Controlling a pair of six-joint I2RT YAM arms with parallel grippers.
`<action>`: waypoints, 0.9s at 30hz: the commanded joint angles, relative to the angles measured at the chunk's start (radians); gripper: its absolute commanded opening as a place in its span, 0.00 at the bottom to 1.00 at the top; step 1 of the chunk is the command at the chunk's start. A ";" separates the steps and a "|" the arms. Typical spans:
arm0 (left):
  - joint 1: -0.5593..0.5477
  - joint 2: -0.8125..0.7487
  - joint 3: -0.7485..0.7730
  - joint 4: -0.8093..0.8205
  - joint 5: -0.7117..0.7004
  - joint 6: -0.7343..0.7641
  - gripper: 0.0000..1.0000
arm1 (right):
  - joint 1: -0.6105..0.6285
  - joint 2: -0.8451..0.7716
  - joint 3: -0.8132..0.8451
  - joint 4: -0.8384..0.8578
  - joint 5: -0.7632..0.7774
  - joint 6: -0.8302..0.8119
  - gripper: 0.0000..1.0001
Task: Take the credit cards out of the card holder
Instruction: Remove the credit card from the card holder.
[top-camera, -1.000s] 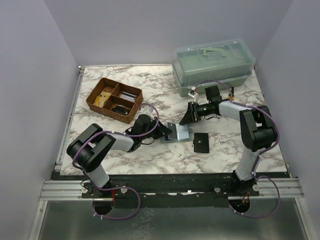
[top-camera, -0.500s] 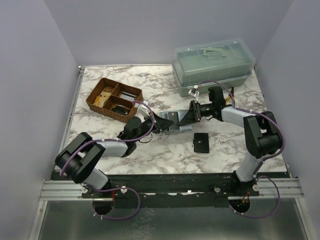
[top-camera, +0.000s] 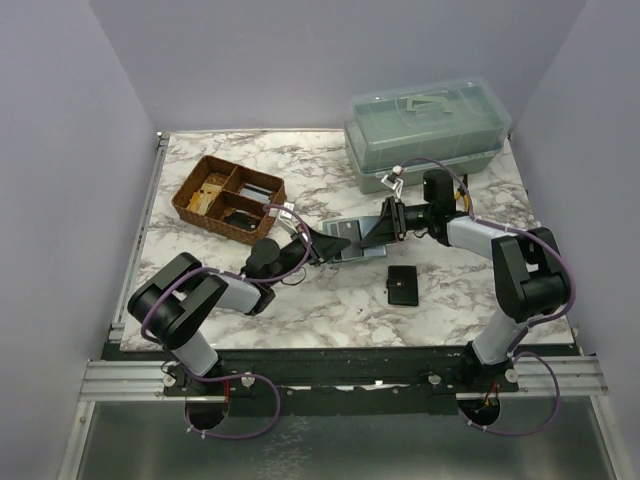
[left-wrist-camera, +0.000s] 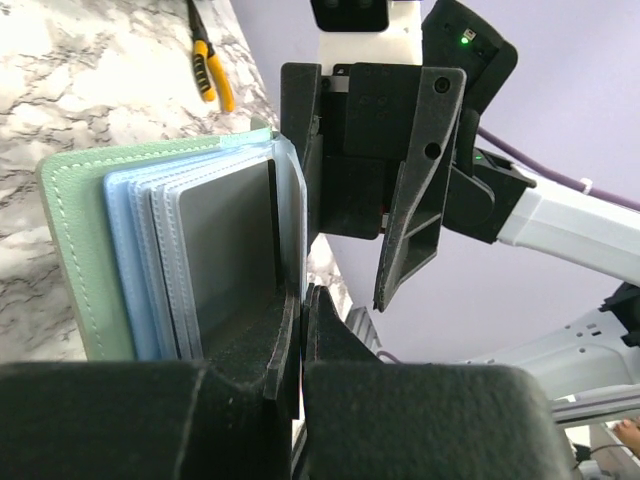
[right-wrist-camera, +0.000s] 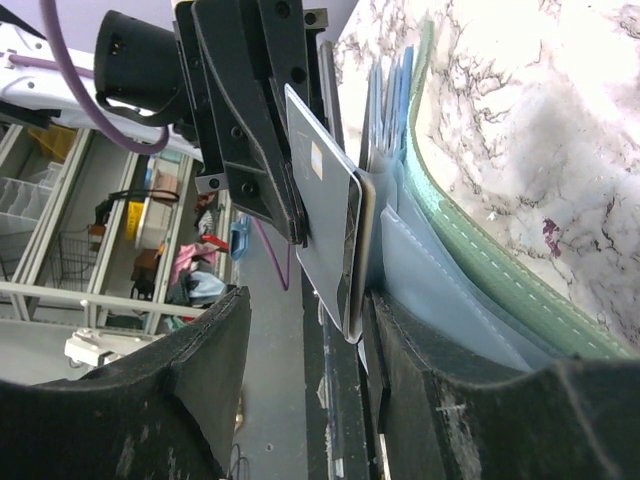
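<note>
The sage-green card holder (top-camera: 345, 242) hangs open above the table's middle, between the two arms. My left gripper (top-camera: 325, 246) is shut on one of its inner leaves; in the left wrist view the jaws (left-wrist-camera: 303, 300) pinch the outermost pale-blue sleeve (left-wrist-camera: 288, 200) beside the green cover (left-wrist-camera: 70, 260). A grey-faced credit card (right-wrist-camera: 330, 215) sits in that sleeve. My right gripper (right-wrist-camera: 308, 320) stands open around the sleeve's free edge, which lies against its right finger (right-wrist-camera: 420, 380). The other cards are hidden in the sleeves.
A black snap wallet (top-camera: 402, 285) lies on the marble in front of the right arm. A wicker basket (top-camera: 228, 198) with compartments stands at the back left, and a lidded plastic box (top-camera: 428, 130) at the back right. Yellow-handled pliers (left-wrist-camera: 210, 70) lie further off.
The left gripper lifted the card holder off the table. The right gripper followed it and opened wider around the sleeve's edge.
</note>
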 joint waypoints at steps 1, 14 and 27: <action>-0.026 0.063 0.053 0.197 0.110 -0.078 0.00 | 0.009 -0.036 -0.035 0.167 -0.057 0.113 0.54; -0.052 0.108 0.093 0.198 0.183 -0.103 0.00 | -0.030 -0.050 -0.072 0.260 -0.012 0.221 0.50; -0.081 0.171 0.131 0.185 0.168 -0.101 0.00 | -0.030 -0.068 -0.076 0.260 -0.004 0.236 0.11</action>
